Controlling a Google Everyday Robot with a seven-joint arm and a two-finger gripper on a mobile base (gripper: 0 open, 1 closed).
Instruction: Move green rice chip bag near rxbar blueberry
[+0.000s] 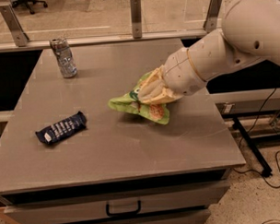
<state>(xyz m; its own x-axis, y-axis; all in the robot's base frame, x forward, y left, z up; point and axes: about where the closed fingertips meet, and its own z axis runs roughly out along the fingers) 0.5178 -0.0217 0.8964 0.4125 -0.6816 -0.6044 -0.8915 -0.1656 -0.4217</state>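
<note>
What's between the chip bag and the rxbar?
Camera view shows only bare table between green rice chip bag and rxbar blueberry; gripper sits on the bag.

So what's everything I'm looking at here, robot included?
green rice chip bag: one, lime green, crumpled, right of the table's centre
rxbar blueberry: one, dark navy with white text, lying flat near the table's left edge, apart from the bag
can: one, silver, upright at the far left corner
table: one, grey top, with two drawers below
drawer handles: two, black, on the fronts of the drawers
cables: black, on the floor at the right
arm: one, white, reaching in from the upper right
gripper: one, cream, closed on the right part of the bag
</note>
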